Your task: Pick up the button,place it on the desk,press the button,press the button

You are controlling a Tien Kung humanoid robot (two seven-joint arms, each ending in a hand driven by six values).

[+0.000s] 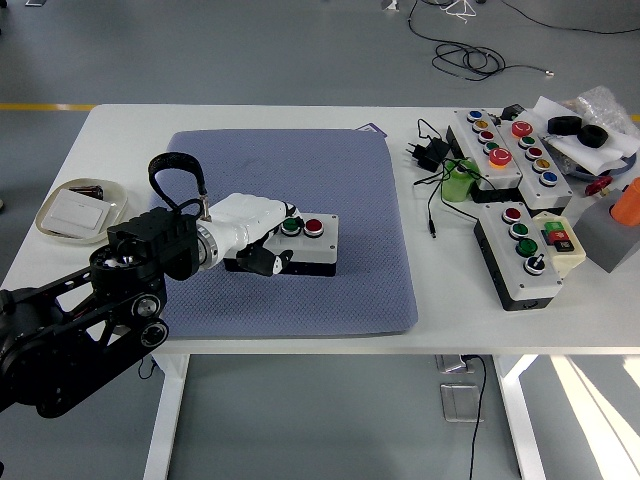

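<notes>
A button box (308, 250) with a white top and a black base lies on the blue mat (330, 170), left of the table's middle. A green button (291, 226) and a red button (314, 226) show on its right half. My left hand (258, 236), white with black fingertips, lies over the box's left half and hides the other buttons. Its thumb (266, 262) is down the box's front face and its fingers (287, 211) curl over the top toward the back, so it closes on the box's left end. The box rests on the mat.
A white dish (78, 208) sits at the left edge. At the right are three more large button boxes (505, 145) (524, 255), a green roll (459, 183), a black power adapter (431, 152) with cable, a grey block (606, 236) and loose parts.
</notes>
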